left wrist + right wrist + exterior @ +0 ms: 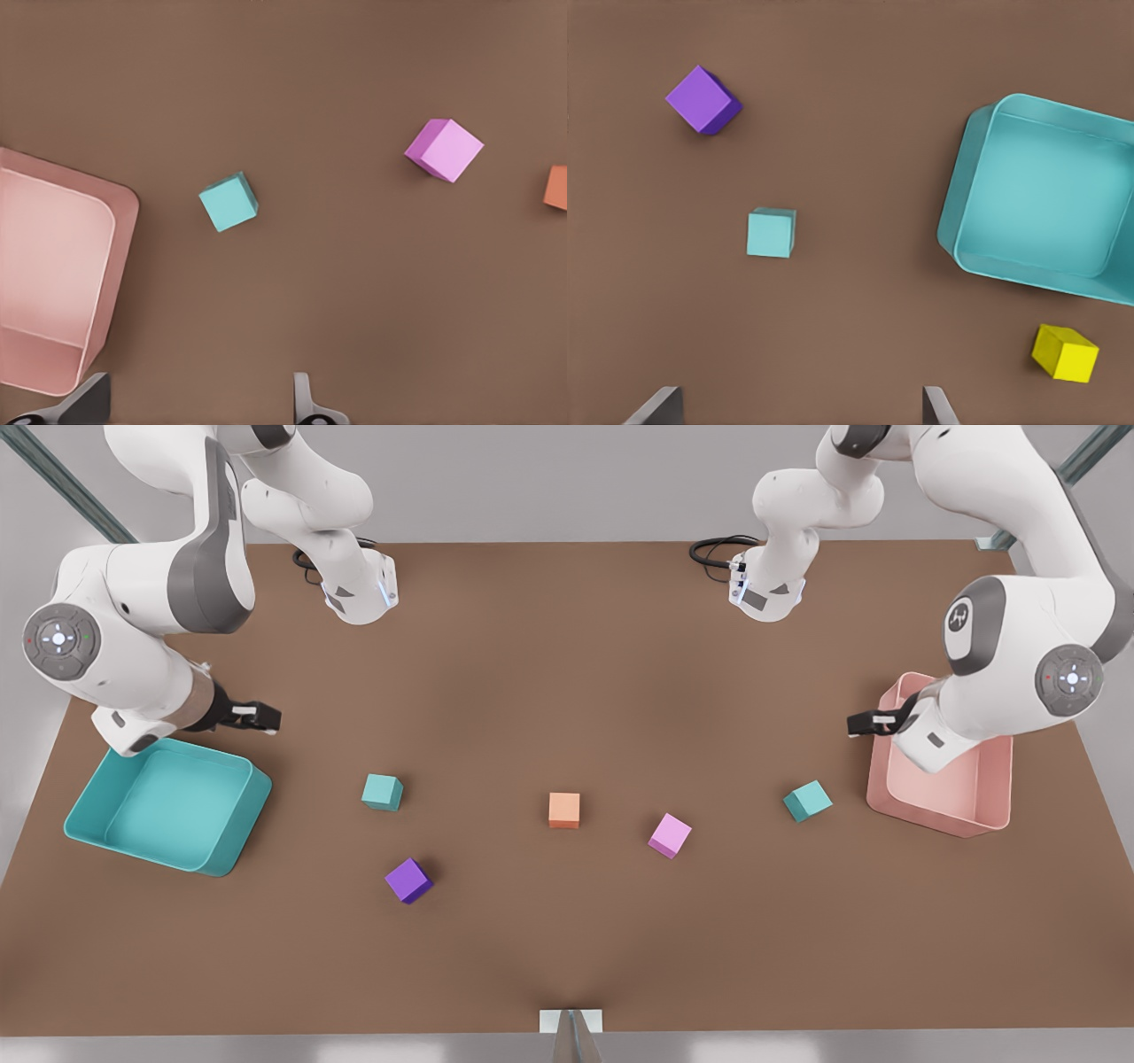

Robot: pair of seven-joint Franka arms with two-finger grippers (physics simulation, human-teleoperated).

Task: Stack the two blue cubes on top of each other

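two white Franka arms, pretty standard look
glossy white shells with grey joint bands, round grey end caps with a glowing white dot pad, black looped cables at the bases, dark black grippers, small blue light strips near the bases

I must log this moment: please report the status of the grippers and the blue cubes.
Left gripper open above pink tray; right gripper open above teal tray. Two blue cubes apart on table, unstacked. Orange cube and pink cube lie between them.
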